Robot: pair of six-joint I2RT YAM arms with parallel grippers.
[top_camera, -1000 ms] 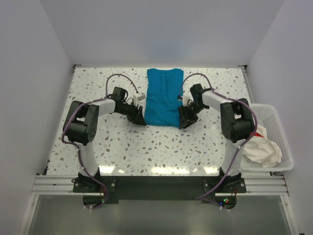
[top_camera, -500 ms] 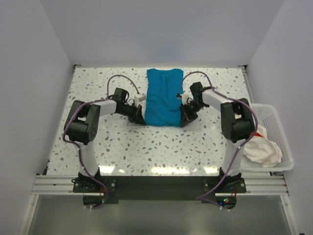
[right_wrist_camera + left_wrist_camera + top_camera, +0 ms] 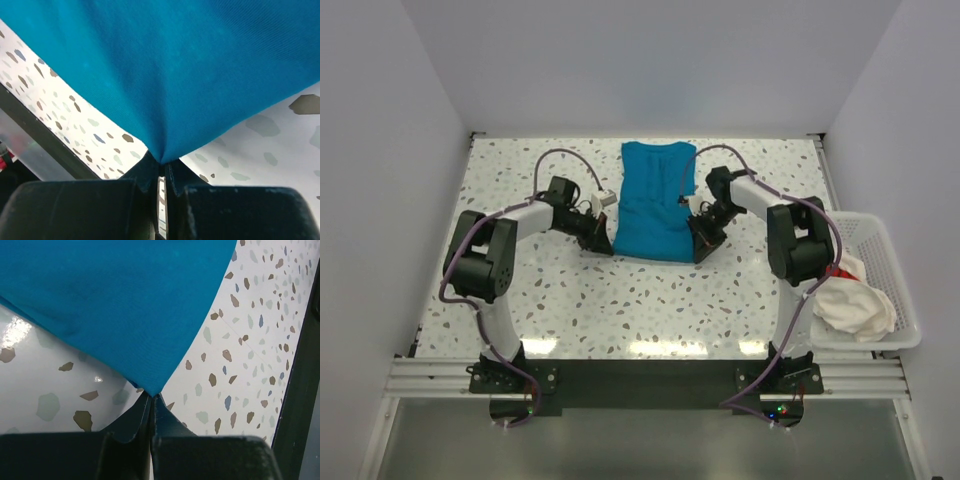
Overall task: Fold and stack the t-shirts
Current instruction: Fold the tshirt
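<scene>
— What does the left claw (image 3: 151,402) have?

— It is pinched tight on one near corner of the blue shirt (image 3: 125,305). The cloth fans out ahead of its tips, raised a little off the speckled worktop (image 3: 240,365) there.

— And the right claw (image 3: 161,169)?

— It is clamped just as tight on the other near corner. The shirt spans between the two claws and lies flat beyond them.

— The white shirt (image 3: 855,305)?

— It sits crumpled in the basket (image 3: 885,240), well off to the right claw's outer side, apart from both claws.
</scene>
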